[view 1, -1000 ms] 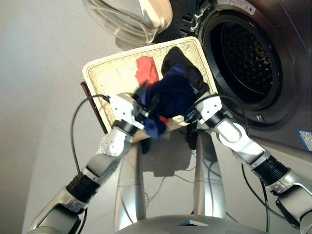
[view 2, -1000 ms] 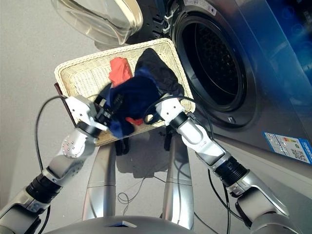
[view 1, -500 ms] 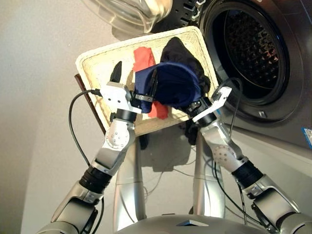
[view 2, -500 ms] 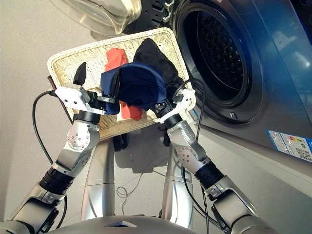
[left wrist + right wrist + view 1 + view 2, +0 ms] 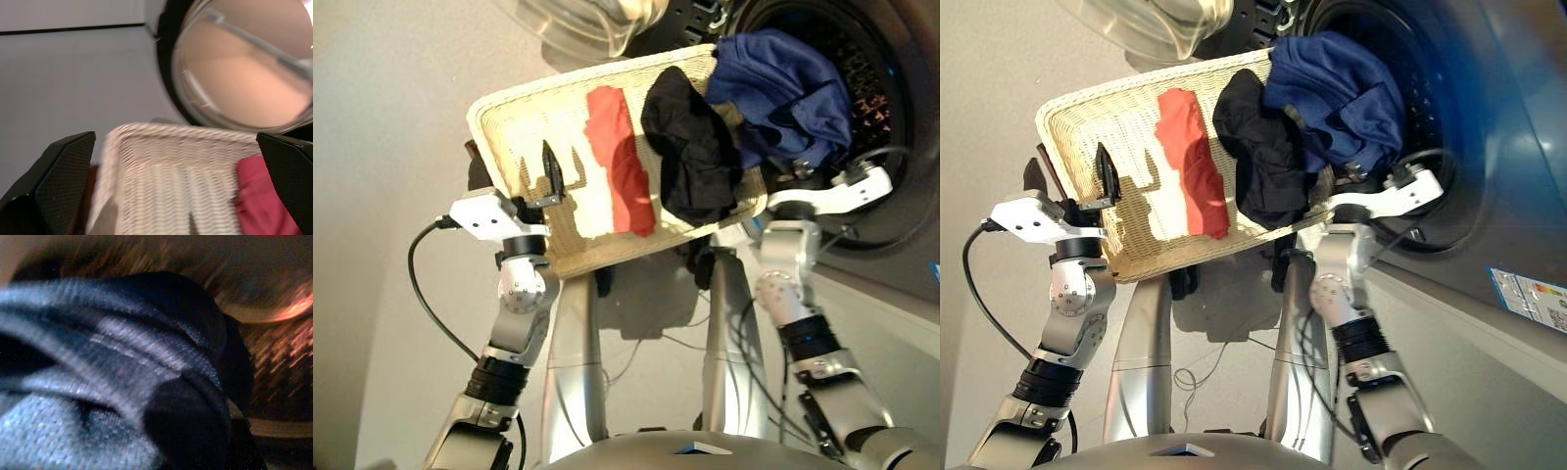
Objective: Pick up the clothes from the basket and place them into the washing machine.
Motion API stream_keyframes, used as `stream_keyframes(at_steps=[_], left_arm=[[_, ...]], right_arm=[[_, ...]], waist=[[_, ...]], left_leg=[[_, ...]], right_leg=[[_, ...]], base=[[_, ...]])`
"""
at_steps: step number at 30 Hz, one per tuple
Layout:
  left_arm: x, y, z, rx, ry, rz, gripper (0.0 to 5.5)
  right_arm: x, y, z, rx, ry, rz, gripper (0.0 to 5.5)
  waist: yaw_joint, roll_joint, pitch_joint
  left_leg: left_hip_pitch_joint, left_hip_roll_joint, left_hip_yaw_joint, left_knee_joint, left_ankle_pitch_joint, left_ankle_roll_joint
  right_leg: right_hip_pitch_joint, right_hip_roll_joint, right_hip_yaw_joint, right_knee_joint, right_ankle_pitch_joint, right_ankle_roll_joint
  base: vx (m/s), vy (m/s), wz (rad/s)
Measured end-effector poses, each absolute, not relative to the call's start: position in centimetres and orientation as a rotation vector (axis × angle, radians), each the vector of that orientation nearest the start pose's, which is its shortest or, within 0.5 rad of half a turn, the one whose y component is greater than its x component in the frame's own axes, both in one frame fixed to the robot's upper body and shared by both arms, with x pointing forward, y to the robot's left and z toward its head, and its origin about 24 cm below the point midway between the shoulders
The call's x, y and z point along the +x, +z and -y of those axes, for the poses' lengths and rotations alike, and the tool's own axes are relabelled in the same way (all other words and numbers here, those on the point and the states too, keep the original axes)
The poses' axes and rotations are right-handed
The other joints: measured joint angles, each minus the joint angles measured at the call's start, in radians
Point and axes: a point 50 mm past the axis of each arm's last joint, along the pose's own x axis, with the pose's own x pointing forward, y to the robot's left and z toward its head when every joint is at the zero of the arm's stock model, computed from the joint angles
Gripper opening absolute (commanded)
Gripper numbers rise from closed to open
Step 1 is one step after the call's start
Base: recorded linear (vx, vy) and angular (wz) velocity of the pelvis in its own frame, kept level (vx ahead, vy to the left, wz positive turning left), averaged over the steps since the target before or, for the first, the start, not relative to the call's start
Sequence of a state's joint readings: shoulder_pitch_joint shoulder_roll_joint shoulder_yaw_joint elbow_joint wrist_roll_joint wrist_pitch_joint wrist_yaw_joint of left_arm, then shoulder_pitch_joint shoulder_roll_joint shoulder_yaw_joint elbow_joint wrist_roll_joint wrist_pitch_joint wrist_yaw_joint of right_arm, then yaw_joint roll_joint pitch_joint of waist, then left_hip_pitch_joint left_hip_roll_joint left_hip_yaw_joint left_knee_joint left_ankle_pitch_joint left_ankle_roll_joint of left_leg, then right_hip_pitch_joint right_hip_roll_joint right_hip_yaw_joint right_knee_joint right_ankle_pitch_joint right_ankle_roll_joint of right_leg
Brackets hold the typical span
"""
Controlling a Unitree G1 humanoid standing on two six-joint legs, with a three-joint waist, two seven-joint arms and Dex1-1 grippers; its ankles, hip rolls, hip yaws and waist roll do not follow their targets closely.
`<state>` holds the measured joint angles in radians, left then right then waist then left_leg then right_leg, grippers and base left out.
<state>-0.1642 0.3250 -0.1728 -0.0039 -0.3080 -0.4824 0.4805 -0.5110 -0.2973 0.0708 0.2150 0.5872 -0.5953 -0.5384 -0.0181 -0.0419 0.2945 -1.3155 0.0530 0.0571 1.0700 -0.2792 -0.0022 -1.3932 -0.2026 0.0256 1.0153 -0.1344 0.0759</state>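
I see my right gripper (image 5: pixel 803 171) holding the bunched navy blue garment (image 5: pixel 778 88) at the dark grey washing machine's porthole (image 5: pixel 891 108) — my left gripper (image 5: pixel 171 196) spread wide over the cream-white woven wicker basket (image 5: pixel 524 127).

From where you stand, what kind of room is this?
Probably a laundry area at home. A dark grey front-loading washing machine stands open with its round glass door swung out, and beside it a cream woven wicker basket holds a red-orange garment and a black garment.
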Motion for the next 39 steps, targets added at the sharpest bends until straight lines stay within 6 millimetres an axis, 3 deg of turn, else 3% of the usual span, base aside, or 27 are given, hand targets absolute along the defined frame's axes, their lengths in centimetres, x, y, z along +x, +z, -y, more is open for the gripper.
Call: stream_keyframes(at_steps=[8, 13, 19, 25, 29, 39], left_arm=[[26.3, 11.9, -17.9, -0.147, 0.257, 0.555, 5.5], [26.0, 11.4, -16.7, -0.129, 0.158, 0.532, 5.5], [25.9, 11.1, -16.0, -0.098, 0.06, 0.512, 5.5], [25.9, 11.0, -16.0, -0.13, 0.035, 0.492, 5.5], [26.0, 10.9, -15.9, -0.141, 0.016, 0.481, 5.5], [25.9, 11.2, -16.3, -0.14, -0.007, 0.482, 5.5]], right_arm=[[35.3, 18.7, 20.3, 0.631, -0.609, 0.628, 0.0], [37.3, 20.5, 22.3, 0.731, -0.704, 0.588, 0.0], [39.0, 22.3, 24.0, 0.969, -0.783, 0.515, 0.0], [39.5, 21.7, 25.1, 1.268, -0.83, 0.437, 0.0], [39.3, 21.2, 26.5, 1.384, -0.889, 0.417, 0.0], [36.2, 22.1, 33.6, 1.583, -1.094, 0.539, 0.0]], waist=[[0.039, 0.002, 0.0], [0.077, 0.002, 0.0], [0.087, 0.004, 0.001], [0.126, 0.021, 0.011], [0.129, 0.023, 0.012], [0.132, 0.029, 0.008]], left_leg=[[-0.01, -0.002, -0.002, 0.015, -0.001, -0.001], [-0.02, -0.005, -0.004, 0.019, 0.0, 0.0], [-0.02, -0.012, -0.004, 0.023, 0.0, 0.0], [-0.02, -0.014, -0.004, 0.027, 0.0, 0.0], [-0.019, -0.017, -0.006, 0.034, -0.001, 0.0], [-0.019, -0.024, -0.007, 0.033, -0.001, 0.001]], right_leg=[[-0.01, -0.002, 0.002, 0.017, -0.004, -0.002], [-0.018, -0.004, 0.002, 0.021, -0.005, -0.001], [-0.02, -0.013, 0.003, 0.033, -0.01, -0.002], [-0.02, -0.016, 0.004, 0.038, -0.011, -0.003], [-0.02, -0.02, 0.004, 0.05, -0.014, -0.007], [-0.019, -0.026, 0.005, 0.057, -0.018, -0.008]], base=[[0.0, 0.0, 0.0], [0.0, 0.0, 0.0], [0.0, 0.0, 0.0], [0.0, 0.0, 0.0], [0.0, 0.0, 0.0], [0.0, 0.0, 0.0]])
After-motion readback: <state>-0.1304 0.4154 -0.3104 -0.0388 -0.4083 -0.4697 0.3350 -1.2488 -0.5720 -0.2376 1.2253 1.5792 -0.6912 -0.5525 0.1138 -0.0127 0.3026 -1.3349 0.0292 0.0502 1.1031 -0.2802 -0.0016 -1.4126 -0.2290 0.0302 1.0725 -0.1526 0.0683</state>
